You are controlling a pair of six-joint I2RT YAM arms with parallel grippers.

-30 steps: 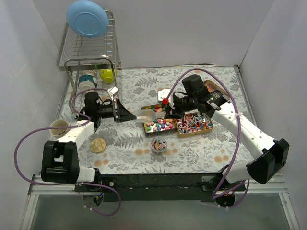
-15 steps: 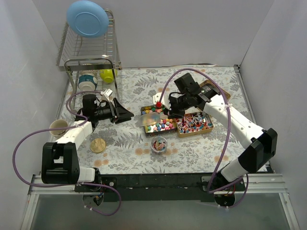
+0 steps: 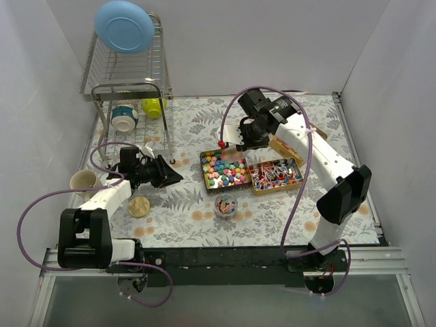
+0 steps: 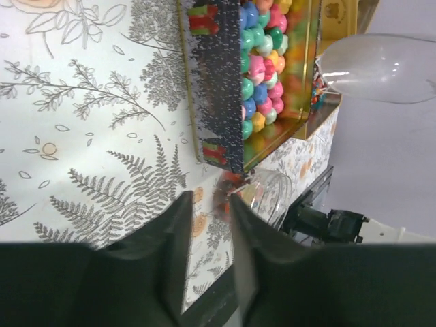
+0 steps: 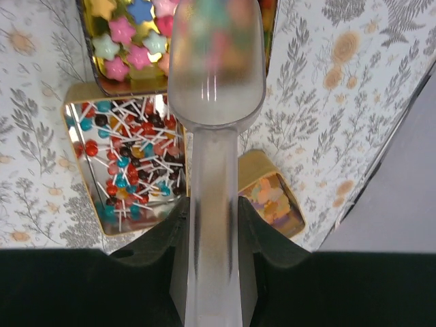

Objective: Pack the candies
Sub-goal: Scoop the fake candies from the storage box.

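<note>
A gold tin of bright multicoloured candies sits mid-table, also in the left wrist view. Beside it is a tin of red, blue and white stick candies, also in the right wrist view. A small tin of orange-yellow gummies lies behind. A small glass jar holds a few candies. My right gripper is shut on the handle of a clear scoop, held above the tins with blurred coloured candies showing through its empty bowl. My left gripper is narrowly open and empty, left of the tins.
A round gold lid and a beige cup lie near the left arm. A wire dish rack with a blue plate and cups stands at the back left. White walls close in the table on three sides.
My right arm has drawn the scoop back from the left end of the tins to above their far side. My left gripper has pulled back to the left.
</note>
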